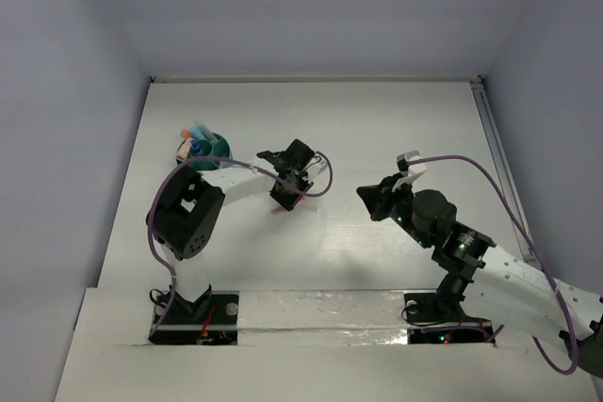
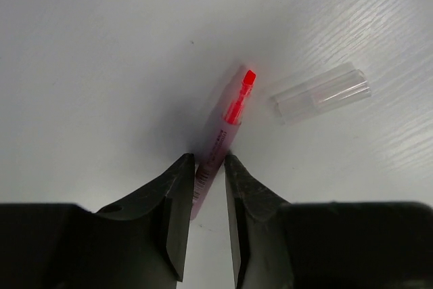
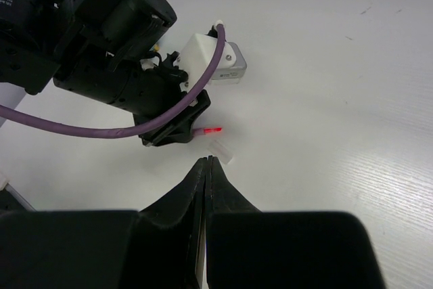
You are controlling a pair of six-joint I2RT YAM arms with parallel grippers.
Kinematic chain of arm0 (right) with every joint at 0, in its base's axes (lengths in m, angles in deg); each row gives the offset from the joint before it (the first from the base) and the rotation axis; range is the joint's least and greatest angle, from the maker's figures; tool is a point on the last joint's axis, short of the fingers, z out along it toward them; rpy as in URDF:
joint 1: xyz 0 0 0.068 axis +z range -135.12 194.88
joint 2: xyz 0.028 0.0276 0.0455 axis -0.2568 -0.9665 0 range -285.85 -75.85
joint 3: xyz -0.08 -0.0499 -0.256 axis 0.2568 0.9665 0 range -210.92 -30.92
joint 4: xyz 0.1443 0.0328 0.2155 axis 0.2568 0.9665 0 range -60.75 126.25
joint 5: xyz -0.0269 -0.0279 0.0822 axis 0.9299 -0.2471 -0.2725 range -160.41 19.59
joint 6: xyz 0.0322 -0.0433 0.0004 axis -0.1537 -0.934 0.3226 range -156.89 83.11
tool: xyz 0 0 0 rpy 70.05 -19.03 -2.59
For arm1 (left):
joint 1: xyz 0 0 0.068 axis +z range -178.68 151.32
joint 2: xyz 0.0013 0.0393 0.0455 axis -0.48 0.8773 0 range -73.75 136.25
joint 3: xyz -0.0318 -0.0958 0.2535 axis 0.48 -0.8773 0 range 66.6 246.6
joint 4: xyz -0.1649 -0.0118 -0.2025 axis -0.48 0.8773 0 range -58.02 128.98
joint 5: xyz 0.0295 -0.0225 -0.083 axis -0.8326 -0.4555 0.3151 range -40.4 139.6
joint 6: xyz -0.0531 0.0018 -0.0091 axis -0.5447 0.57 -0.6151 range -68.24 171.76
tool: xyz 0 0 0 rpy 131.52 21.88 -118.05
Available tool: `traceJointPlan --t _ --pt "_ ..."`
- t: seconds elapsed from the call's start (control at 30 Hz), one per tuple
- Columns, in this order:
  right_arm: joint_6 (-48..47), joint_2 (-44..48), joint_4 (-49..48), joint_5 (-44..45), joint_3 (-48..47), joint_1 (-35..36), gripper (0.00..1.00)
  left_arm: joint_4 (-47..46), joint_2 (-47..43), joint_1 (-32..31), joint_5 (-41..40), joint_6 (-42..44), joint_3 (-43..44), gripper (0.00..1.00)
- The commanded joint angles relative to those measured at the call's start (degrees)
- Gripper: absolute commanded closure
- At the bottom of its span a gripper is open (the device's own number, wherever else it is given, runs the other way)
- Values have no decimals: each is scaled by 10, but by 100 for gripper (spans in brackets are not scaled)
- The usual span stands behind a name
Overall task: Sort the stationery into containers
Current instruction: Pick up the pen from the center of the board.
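Looking down from the top camera, you find the left gripper [image 1: 287, 190] low over the middle of the white table [image 1: 377, 120], a speck of red just beneath it. The teal pot [image 1: 221, 148] stands well apart at the far left, with several pens [image 1: 196, 134] upright inside. The right gripper [image 1: 382, 200] hangs off to the right. Your risk here is the long carry, since a weak pinch could drop the pen before it reaches the pot.

From the left wrist camera, the jaws stand narrow, one on each side of a pink highlighter [image 2: 218, 141] lying on the table. Both look to touch its barrel toward the rear end. Its red tip [image 2: 249, 77] is bare and points away. Its clear cap [image 2: 321, 93] lies near the tip, to the right and apart from it. Because the hold sits far back, the pen may droop or pivot when you lift. The slim barrel could also slip forward out of the jaws. The uncapped tip may mark the table or the pot, and the cap may be left behind.

From the right wrist camera, the right gripper's fingers [image 3: 183, 201] are pressed together and hold nothing. They point toward the left gripper, the red tip and the cap. The arms are near each other, so moving both at once risks a knock or a snag on the purple cable [image 3: 101, 131].
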Motion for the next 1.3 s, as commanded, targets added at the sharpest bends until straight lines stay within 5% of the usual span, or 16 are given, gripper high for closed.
traceJointPlan --t 0.0,0.23,0.4,0.67,0.87,1.27 --pt "-4 4 -14 -1 -18 -1 98 9 -34 -7 8 -21 -14 78" --pt "-6 -28 -9 -13 -27 -1 97 6 -42 -13 -29 -66 -41 55" --pt "-3 -38 -7 -15 -30 -1 97 1 -54 -13 -29 -94 -62 54" --pt "-4 -30 -3 -7 -29 -1 97 -5 -9 -13 6 -89 -64 88" --pt "-4 -30 -2 -6 -29 -1 97 -3 -3 -19 5 -89 -61 100" --pt "7 -66 -6 -25 -30 -1 98 -50 -205 -13 -162 -209 -91 100"
